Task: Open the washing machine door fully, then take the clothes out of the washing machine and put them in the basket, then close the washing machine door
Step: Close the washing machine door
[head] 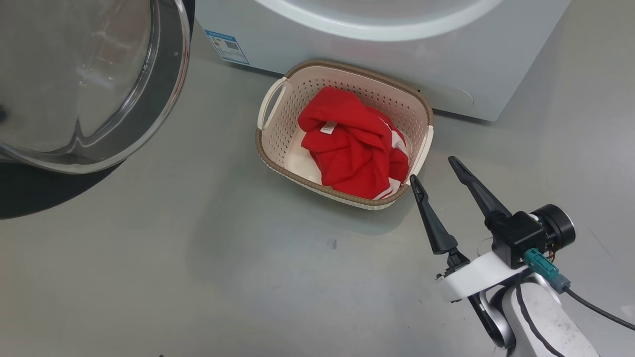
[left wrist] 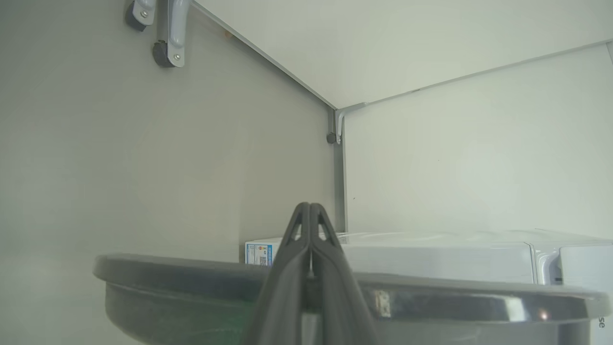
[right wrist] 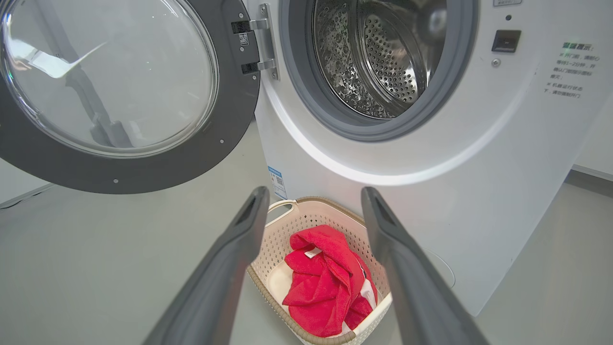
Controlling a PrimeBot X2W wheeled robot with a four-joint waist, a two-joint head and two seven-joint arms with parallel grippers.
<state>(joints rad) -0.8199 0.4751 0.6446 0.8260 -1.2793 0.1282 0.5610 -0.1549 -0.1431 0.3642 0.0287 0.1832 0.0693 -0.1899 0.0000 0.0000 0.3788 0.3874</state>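
So, my right gripper [head: 432, 168]: spread, empty
My left gripper [left wrist: 310, 207]: clenched
Bright red fabric clothes [head: 354, 148]: in cream perforated basket [head: 280, 139]

- I see the clothes [head: 354, 144] as bright red, with white stripes at one edge and a small white label.
- The basket [head: 280, 141] is cream, its walls dotted with small holes, its rim brown and woven-looking.
- The washing machine [head: 347, 59] is white with a grey mouth ring. Its drum [right wrist: 378, 62] is perforated steel and its sticker [head: 227, 47] blue and white.
- The washing machine door [right wrist: 230, 134] has a dark rim and clear glass.
- On my feed the floor [head: 198, 258] is plain grey.
- The right gripper [head: 432, 168] is black.
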